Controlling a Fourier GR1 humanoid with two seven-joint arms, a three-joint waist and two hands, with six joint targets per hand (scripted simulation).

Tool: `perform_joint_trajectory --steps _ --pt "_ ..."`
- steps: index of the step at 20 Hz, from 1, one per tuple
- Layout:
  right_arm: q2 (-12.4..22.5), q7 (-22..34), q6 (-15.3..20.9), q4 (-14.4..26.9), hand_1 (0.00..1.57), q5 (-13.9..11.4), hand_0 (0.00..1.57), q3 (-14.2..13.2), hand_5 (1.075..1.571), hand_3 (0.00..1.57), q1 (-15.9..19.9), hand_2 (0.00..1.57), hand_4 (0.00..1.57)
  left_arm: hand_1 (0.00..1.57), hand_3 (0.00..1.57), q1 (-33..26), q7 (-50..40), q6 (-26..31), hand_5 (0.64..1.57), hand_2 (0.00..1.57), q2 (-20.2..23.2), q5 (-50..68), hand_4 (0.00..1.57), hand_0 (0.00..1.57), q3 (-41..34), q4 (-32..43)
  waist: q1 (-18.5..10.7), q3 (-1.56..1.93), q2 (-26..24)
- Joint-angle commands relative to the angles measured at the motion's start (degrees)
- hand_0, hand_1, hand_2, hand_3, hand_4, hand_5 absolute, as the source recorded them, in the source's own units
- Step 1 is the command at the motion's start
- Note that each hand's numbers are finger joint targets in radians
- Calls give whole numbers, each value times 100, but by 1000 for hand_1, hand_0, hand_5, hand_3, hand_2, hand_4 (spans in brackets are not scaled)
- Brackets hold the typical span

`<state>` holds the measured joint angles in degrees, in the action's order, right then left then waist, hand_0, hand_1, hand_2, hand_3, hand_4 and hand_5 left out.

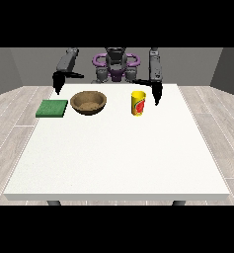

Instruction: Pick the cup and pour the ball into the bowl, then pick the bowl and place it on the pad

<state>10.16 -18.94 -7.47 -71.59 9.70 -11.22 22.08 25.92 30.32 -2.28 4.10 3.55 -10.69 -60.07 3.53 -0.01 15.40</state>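
Standing upright on the table (113,158), the yellow cup (138,103) with its red mark sits just beside the robot hand at the view's right (157,96), on that hand's inner side and apart from it — no contact visible. That robot hand hangs with fingers pointing down toward the table; whether they are released or clenched cannot be told at this scale. It grasps nothing visible.

Robot hand at the view's left (58,84) hangs above the table's far corner, also pointing down, finger state not readable, nothing seen in it. Green pad (52,108) lies flat on the table just in front of and below this hand. Brown bowl (89,103) rests between the pad and the cup — closer to the pad, near the left-side hand, well apart from the right-side hand. Ball not discernible; the cup's inside is hidden from this angle.
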Motion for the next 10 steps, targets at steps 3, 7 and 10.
perform_joint_trajectory --steps 3,7,10 --pt "262 375 -309 -266 0 266 0 -42 1570 0 265 0 0 0 0 407 853 -281 1345 0 173 -15 0 0 -411 1177 442 -4 245" --pt "620 123 -671 -10 0 392 0 -273 1569 0 177 0 0 0 0 676 923 -317 1336 0 292 -5 0 0 -461 1473 509 -2 296" --pt "558 -85 -585 -132 0 324 0 -218 1568 0 415 0 0 0 0 937 1460 -608 1317 0 318 -122 0 0 -555 1819 614 -4 810"
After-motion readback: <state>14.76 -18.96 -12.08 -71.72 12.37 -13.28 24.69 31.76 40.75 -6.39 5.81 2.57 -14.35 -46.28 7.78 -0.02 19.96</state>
